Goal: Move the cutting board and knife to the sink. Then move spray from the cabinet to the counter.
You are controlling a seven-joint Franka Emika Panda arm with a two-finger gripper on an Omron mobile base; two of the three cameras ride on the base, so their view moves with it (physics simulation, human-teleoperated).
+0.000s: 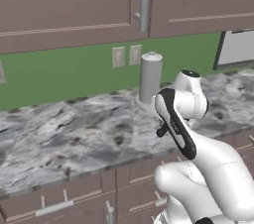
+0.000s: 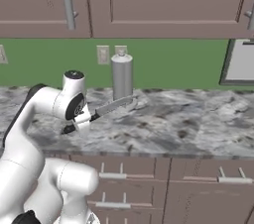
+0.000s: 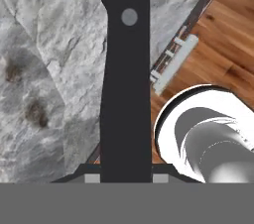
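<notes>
Holding the knife over the marbled counter

Gripping a knife (image 3: pixel 125 69) is what my gripper (image 3: pixel 125 178) is doing right now: in the hand view the black handle with its single steel rivet runs straight up from between the two dark fingertips, which sit clamped against its sides at the bottom of the view. From the right base view the same knife (image 2: pixel 106 109) sticks out sideways from the hand, dark handle end toward the arm and grey blade pointing toward the paper towel roll (image 2: pixel 122 77), its tip just beside the roll's base. The blade looks roughly level, raised a little above the stone; I cannot tell whether it touches.

Taking that towel roll as my landmark: it stands upright on the counter (image 2: pixel 188 119) near the green backsplash, right under the two wall outlets (image 2: pixel 102 54). The gripper (image 2: pixel 82 121) is in front of it and toward the counter's front edge, on the arm's side. In the left base view the roll (image 1: pixel 150 77) stands just behind the arm's wrist, and the forearm hides most of the hand.

Above the roll run taupe wall cabinets (image 1: pixel 74 5) with panelled doors and a steel bar handle. Off to the roll's far side, a dark-framed window is set in the wall at the picture's edge. Below the counter edge are drawers (image 2: pixel 198 178) with steel handles, and the hand view catches wood flooring (image 3: pixel 228 49) beyond that edge.
</notes>
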